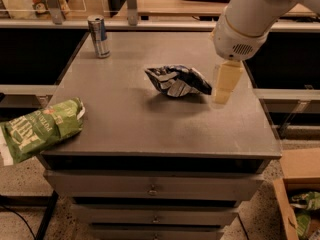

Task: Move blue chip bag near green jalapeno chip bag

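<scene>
Over the right side of the desk [150, 129] hangs the gripper [225, 84]; whether its jaws are spread cannot be told. Just left lies the blue chip bag [177, 80], nothing between. A can [99, 36] stands back left; the green jalapeno chip bag [40, 129] overhangs the front-left edge.

So right now we're holding our one arm [265, 4] in from the top right corner of the view, and it's slanting down and to the left. The thick white link is ending in a rounded wrist [234, 41] housing, which is showing a tan ring around it and a small grille facing us. Our gripper [223, 86] is hanging straight below that housing, a bit right of the middle of the view, cream-coloured and pointing down. We're not managing to tell whether its tip is touching the surface underneath.
</scene>
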`<action>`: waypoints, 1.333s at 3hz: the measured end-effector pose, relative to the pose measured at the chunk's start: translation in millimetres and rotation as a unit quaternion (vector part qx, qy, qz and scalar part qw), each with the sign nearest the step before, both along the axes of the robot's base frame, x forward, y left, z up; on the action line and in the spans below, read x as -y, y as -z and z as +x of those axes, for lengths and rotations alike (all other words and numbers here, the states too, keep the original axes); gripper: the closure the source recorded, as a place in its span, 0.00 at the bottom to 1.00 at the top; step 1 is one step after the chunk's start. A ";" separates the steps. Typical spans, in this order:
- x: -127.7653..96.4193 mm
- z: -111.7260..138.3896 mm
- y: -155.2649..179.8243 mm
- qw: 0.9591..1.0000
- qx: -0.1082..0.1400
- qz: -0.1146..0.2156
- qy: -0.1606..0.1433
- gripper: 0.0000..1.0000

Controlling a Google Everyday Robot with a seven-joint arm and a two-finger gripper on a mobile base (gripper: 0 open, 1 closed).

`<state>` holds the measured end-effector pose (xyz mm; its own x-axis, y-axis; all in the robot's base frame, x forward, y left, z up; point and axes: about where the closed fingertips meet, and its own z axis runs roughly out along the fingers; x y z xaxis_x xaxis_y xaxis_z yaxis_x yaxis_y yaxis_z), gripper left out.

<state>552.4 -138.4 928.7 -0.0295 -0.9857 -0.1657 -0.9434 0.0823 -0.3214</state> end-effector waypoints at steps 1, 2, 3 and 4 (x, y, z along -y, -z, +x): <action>-28.5 32.2 19.9 1.000 0.002 0.001 -0.024 0.00; -50.0 56.4 42.1 0.999 -0.006 0.005 -0.036 0.00; -68.0 71.6 58.0 0.999 -0.017 0.023 -0.039 0.18; -82.6 78.7 66.5 0.998 -0.026 0.034 -0.045 0.41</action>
<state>631.1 -55.9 862.2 0.0486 -0.9713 -0.2327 -0.9633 0.0160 -0.2679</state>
